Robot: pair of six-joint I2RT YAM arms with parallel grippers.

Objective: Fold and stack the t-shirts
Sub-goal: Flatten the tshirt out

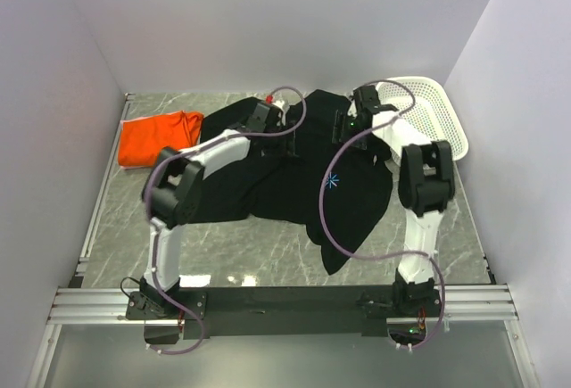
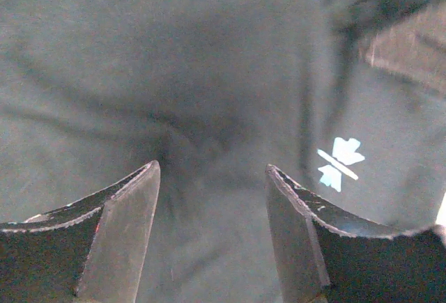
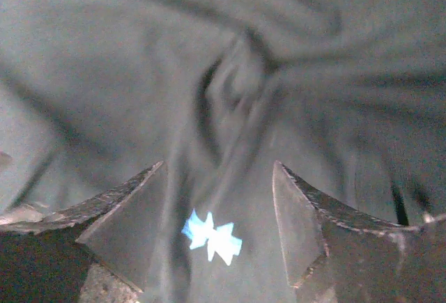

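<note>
Seen from above, the orange t-shirt (image 1: 159,138) lies folded flat at 10 o'clock on the grey marble-patterned table (image 1: 268,245), right beside the left arm. Just to its right the black t-shirt (image 1: 277,183) sprawls rumpled from the centre of the table toward 1 o'clock, with one flap trailing down to 5 o'clock.

The only marking on the cloth is a small light-blue starburst (image 1: 332,180) near the middle of the black shirt. It is a figure, not lettering.

The left gripper (image 2: 212,167) is over the shirt's upper middle, about 11 o'clock from the mark in the top view. In the left wrist view its fingers (image 2: 132,205) stand apart over black cloth with nothing clamped. A shallow pucker of fabric sits in the gap, just beyond the tips, and the starburst (image 2: 339,164) shows at 3 o'clock of the right-hand fingertip, outside the gap.

The right gripper (image 3: 219,167) is over the same shirt at about 12 o'clock from the mark in the top view. Its fingers (image 3: 136,219) are also spread, holding nothing. A twisted ridge of black cloth runs between them toward 12 o'clock, and the starburst (image 3: 212,237) lies inside the gap at 6 o'clock, close to the camera. Whether the tips touch the cloth I cannot tell.

At 2 o'clock on the table stands the white mesh basket (image 1: 446,120), just beside the black shirt's right edge. Its rim, mesh wall and empty inside show.
</note>
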